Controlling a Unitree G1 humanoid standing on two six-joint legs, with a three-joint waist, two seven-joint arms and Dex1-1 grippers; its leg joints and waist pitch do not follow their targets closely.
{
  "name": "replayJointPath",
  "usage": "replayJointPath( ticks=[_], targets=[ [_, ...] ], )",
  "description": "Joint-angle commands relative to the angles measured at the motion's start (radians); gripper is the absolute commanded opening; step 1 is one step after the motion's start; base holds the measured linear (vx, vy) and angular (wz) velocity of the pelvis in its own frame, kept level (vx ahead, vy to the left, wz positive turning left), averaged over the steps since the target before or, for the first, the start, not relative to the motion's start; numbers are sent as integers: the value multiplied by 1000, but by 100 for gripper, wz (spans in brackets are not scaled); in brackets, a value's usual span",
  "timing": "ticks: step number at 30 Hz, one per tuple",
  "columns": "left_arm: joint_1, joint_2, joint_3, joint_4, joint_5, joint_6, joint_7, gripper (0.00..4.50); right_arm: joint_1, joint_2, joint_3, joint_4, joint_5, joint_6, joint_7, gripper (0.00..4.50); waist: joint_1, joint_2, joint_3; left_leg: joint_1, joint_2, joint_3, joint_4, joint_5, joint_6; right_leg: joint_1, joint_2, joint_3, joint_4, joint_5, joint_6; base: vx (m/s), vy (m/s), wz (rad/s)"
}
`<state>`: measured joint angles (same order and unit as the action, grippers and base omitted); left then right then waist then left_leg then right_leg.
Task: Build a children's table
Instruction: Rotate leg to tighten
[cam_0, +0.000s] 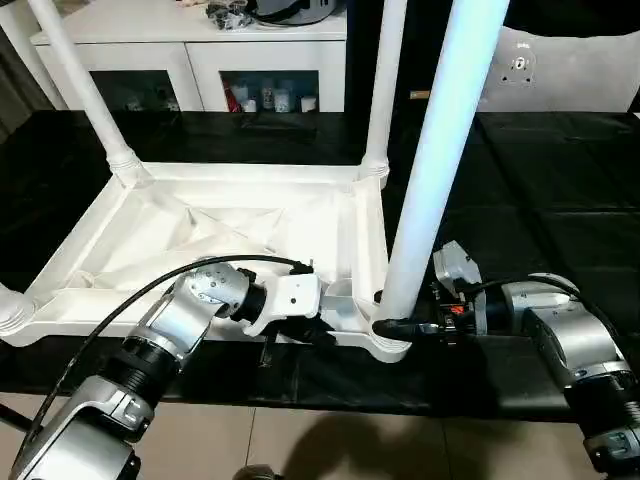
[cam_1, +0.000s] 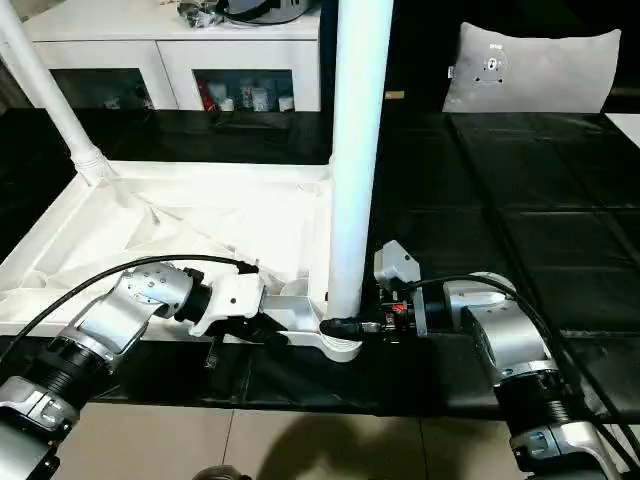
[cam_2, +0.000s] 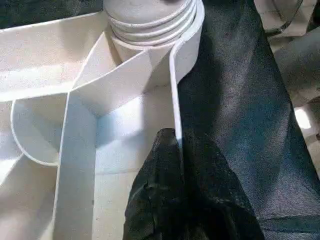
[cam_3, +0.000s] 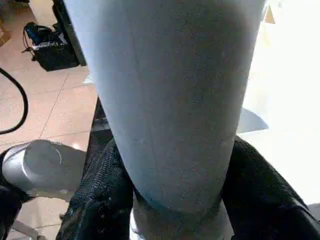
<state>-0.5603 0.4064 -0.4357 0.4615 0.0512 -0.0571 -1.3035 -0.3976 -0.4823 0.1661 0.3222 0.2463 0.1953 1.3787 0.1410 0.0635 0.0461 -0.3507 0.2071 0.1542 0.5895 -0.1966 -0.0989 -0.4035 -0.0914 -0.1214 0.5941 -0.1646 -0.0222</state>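
Right hand (cam_3: 175, 200) around leg (cam_3: 170, 100) — left hand (cam_2: 182, 200) pinching tabletop rim (cam_2: 176, 100)

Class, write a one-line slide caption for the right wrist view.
Right gripper fingers straddle the base of a white table leg standing in its corner socket.

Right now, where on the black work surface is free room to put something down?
Free: the black-covered work surface right of the upright white leg, up to the grey cushion. Crowded: the near edge, where the left gripper pinches the upturned white plastic tabletop rim and the right gripper clasps the leg's base.
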Motion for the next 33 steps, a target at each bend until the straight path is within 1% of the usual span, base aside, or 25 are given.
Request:
replayJointPath(
  ticks=[1, 2, 4, 5, 6, 8, 9, 10, 11, 12, 14, 16, 17, 18, 20, 21, 22, 23, 25, 26, 28, 30, 31, 32, 33],
  targets=[
    [-7, -11, -1, -44, -16, 13, -19, 0, 11, 22, 7, -20, 40, 47, -7, 201, -4, -6, -69, -7, 21, 6, -64, -175, 77, 61, -55, 52, -75, -306, -162, 0, 0, 0],
    [-6, -11, -1, -44, -16, 15, -19, 0, 11, 23, 7, -21, 40, 47, -8, 201, -4, -7, -69, -6, 21, 5, -64, -175, 77, 62, -54, 52, -76, -306, -162, 0, 0, 0],
    [0, -38, 16, -69, -24, 107, 31, 0, 1, 96, -12, 1, 4, 110, -188, 200, -7, -7, -66, -6, 21, 5, -67, -184, 68, 61, -55, 51, -78, -328, -158, 0, 0, 0],
    [1, -45, 20, -73, -25, 128, 46, 0, -5, 112, -16, 10, -5, 134, -229, 200, -13, -4, -63, -7, 18, 5, -69, -195, 55, 60, -54, 50, -81, -352, -150, 0, 0, 0],
    [0, -56, 25, -73, -25, 139, 64, 0, -10, 128, -18, 20, -14, 152, -266, 200, -17, -6, -62, -6, 15, 4, -69, -206, 50, 61, -54, 48, -84, -376, -141, 0, 0, 0],
    [-7, -110, 47, -58, -19, 200, 159, 0, -25, 199, -29, 48, -38, 196, -399, 200, -39, -4, -58, -3, 9, 4, -69, -239, 35, 58, -52, 42, -95, -466, -108, 0, 0, 0],
    [-7, -110, 47, -58, -19, 200, 159, 0, -25, 199, -29, 48, -38, 196, -399, 200, -43, -3, -56, -2, 8, 3, -70, -247, 32, 56, -52, 41, -99, -484, -100, 0, 0, 0],
    [-10, -122, 51, -54, -15, 211, 183, 0, -29, 217, -32, 53, -43, 205, -430, 200, -53, -5, -58, -7, 4, -1, -70, -251, 31, 63, -53, 37, -100, -499, -85, 0, 0, 0],
    [-14, -135, 55, -49, -9, 225, 210, 0, -33, 236, -37, 59, -47, 213, -465, 200, -60, -2, -59, -9, 4, -1, -70, -247, 36, 62, -52, 38, -102, -492, -78, 0, 0, 0],
    [-23, -161, 60, -38, 0, 252, 260, 0, -42, 272, -47, 70, -57, 228, -529, 200, -65, -3, -60, -9, 3, 0, -69, -244, 38, 61, -51, 39, -102, -482, -79, 0, 0, 0],
    [-46, -216, 75, -13, 25, 318, 369, 0, -66, 345, -74, 104, -74, 258, -670, 200, -84, -4, -60, -10, -1, -1, -67, -234, 31, 60, -50, 36, -102, -473, -90, 0, 0, 0],
    [-61, -254, 81, 2, 41, 344, 432, 0, -83, 390, -87, 133, -87, 268, -756, 200, -93, -3, -59, -7, -3, 0, -65, -239, 31, 57, -48, 33, -106, -490, -86, 0, 0, 0],
    [-62, -257, 82, 3, 42, 346, 437, 0, -84, 392, -88, 135, -89, 267, -761, 200, -94, -4, -60, -8, -5, 0, -64, -238, 36, 59, -49, 33, -107, -492, -83, 0, 0, 0],
    [-75, -295, 92, 16, 52, 369, 497, 0, -97, 428, -96, 158, -106, 260, -834, 200, -98, -3, -60, -9, -3, 0, -64, -236, 41, 57, -50, 34, -108, -487, -82, 0, 0, 0],
    [-87, -338, 105, 25, 60, 381, 551, 0, -109, 457, -101, 191, -130, 207, -897, 200, -99, -3, -63, -10, -2, 1, -63, -221, 51, 57, -49, 35, -106, -449, -92, 0, 0, 0],
    [-89, -363, 112, 23, 51, 370, 563, 0, -111, 464, -98, 205, -127, 184, -889, 235, -97, -6, -63, -9, -2, 2, -64, -221, 55, 56, -49, 35, -107, -446, -94, 0, 0, 0],
    [-89, -365, 112, 23, 49, 369, 564, 0, -111, 465, -98, 206, -126, 182, -888, 256, -96, -5, -63, -10, -3, 3, -63, -221, 62, 58, -48, 35, -107, -441, -95, 0, 0, 0],
    [-88, -365, 110, 20, 49, 369, 563, 0, -110, 468, -104, 205, -118, 178, -884, 270, -95, -5, -63, -9, -2, 3, -63, -219, 66, 57, -48, 36, -107, -436, -96, 0, 0, 0],
    [-84, -355, 106, 21, 56, 365, 563, 0, -106, 466, -115, 198, -109, 164, -875, 278, -93, -2, -64, -12, 2, 1, -66, -217, 74, 59, -50, 38, -103, -415, -103, 0, 0, 0],
    [-83, -352, 106, 21, 58, 365, 564, 0, -105, 466, -119, 196, -109, 161, -874, 306, -94, -3, -64, -12, 3, 0, -67, -218, 74, 60, -49, 39, -101, -403, -108, 0, 0, 0],
    [-81, -341, 106, 23, 69, 361, 564, 0, -99, 461, -126, 186, -119, 156, -872, 315, -93, -3, -62, -12, 3, 1, -68, -225, 73, 60, -50, 39, -101, -402, -111, 0, 0, 0],
    [-70, -305, 110, 31, 74, 336, 548, 0, -72, 417, -128, 152, -122, 156, -828, 327, -93, -2, -62, -11, 3, 1, -69, -233, 73, 60, -50, 40, -102, -411, -110, 0, 0, 0],
    [-69, -298, 110, 32, 74, 332, 545, 0, -67, 409, -129, 145, -120, 155, -818, 340, -90, -5, -62, -10, 3, 1, -69, -234, 76, 61, -50, 40, -103, -415, -103, 0, 0, 0],
    [-69, -298, 110, 32, 74, 332, 545, 0, -67, 409, -129, 145, -120, 155, -818, 360, -90, -5, -63, -9, 4, 2, -69, -233, 78, 60, -51, 42, -103, -412, -104, 0, 0, 0],
    [-66, -287, 113, 36, 74, 325, 540, 0, -59, 395, -131, 132, -113, 154, -799, 366, -89, -4, -64, -12, 5, 1, -69, -217, 78, 62, -51, 42, -100, -394, -109, 0, 0, 0]
  ],
)
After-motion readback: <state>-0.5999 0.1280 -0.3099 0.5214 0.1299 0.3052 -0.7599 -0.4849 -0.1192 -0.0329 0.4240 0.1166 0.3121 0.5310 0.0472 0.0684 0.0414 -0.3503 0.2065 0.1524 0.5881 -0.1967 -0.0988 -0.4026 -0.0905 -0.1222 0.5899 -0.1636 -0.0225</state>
